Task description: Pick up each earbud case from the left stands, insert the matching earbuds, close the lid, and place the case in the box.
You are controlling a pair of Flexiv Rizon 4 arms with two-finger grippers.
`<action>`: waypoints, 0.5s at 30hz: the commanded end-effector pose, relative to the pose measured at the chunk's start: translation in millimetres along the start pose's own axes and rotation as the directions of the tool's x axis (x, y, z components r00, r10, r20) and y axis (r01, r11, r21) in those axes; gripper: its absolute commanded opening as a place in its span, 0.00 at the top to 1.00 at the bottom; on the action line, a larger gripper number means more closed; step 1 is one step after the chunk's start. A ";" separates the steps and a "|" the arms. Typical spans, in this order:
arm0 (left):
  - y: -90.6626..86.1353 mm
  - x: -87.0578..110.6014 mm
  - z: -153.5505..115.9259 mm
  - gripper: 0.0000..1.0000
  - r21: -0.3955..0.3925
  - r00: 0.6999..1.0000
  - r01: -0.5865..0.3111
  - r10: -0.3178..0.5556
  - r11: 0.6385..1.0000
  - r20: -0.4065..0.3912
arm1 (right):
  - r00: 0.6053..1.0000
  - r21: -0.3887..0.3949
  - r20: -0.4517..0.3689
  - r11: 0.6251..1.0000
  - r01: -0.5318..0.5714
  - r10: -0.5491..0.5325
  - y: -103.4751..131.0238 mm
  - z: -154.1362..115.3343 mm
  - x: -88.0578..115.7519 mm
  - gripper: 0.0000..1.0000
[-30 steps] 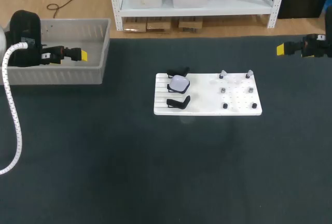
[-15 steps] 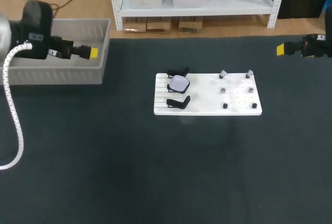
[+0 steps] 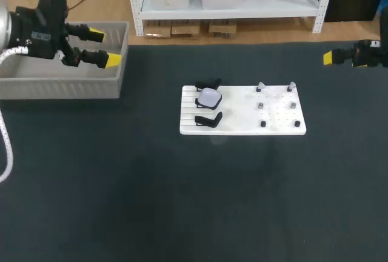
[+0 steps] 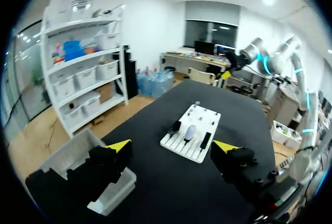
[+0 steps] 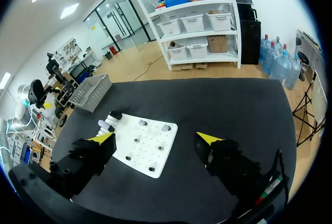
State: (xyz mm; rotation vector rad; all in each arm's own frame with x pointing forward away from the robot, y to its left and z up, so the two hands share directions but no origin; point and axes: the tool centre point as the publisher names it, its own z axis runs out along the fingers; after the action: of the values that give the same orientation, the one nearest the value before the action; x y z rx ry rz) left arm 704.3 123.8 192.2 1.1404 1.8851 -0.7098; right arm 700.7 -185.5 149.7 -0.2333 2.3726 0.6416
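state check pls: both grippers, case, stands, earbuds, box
left gripper: jaws open, empty, over the box's right end.
right gripper: jaws open, empty.
earbud case: on the middle stand; lid too small to tell.
front stand: empty.
earbuds: two, on the board's far pegs.
box: open top, inside mostly hidden.

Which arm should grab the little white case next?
Left. The left arm has open jaws pointing at the earbud case, which sits on the board's left stands, that arm's side. The right arm is off beyond the earbuds.
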 end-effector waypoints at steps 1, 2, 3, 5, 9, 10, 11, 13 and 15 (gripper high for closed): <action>6.9 0.3 17.3 0.00 0.180 0.998 -0.063 0.064 0.982 0.000 | 1.000 0.000 0.000 1.000 0.000 0.000 -0.1 -0.4 0.2 0.00; 6.7 0.4 21.2 0.00 0.184 0.996 -0.084 0.087 0.979 -0.008 | 1.000 0.000 0.000 1.000 0.000 0.000 -0.1 -0.4 0.2 0.00; 6.5 1.0 25.3 0.00 0.188 0.994 -0.103 0.107 0.977 -0.010 | 1.000 0.000 0.000 1.000 0.000 0.000 -0.1 -0.4 0.2 0.00; 5.3 1.2 33.3 0.00 0.202 0.990 -0.136 0.142 0.970 -0.015 | 1.000 0.000 0.000 1.000 0.000 0.000 -0.1 -0.4 0.2 0.00; -3.0 2.3 52.8 0.00 0.252 0.976 -0.205 0.218 0.946 -0.023 | 1.000 0.000 0.000 1.000 0.000 0.000 -0.1 -0.4 0.2 0.00; -4.1 2.9 56.1 0.00 0.261 0.974 -0.211 0.225 0.942 -0.023 | 1.000 0.000 0.000 1.000 0.000 0.000 -0.1 -0.4 0.2 0.00; -5.5 4.2 61.5 0.00 0.277 0.973 -0.215 0.230 0.937 -0.025 | 1.000 0.000 0.000 1.000 0.000 0.000 -0.1 -0.4 0.2 0.00; -8.0 6.7 71.7 0.00 0.299 0.970 -0.222 0.241 0.928 -0.026 | 1.000 0.000 0.000 1.000 0.000 0.000 -0.1 -0.4 0.2 0.00; -10.5 10.4 84.1 0.00 0.322 0.970 -0.221 0.242 0.921 -0.028 | 1.000 0.000 0.000 1.000 0.000 0.000 -0.1 -0.4 0.2 0.00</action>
State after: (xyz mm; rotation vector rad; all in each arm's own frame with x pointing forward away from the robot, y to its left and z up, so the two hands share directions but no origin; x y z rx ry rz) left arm 706.7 73.8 153.6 1.5053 1.7035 -0.7646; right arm 700.7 -185.5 149.8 -0.2333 2.3726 0.6416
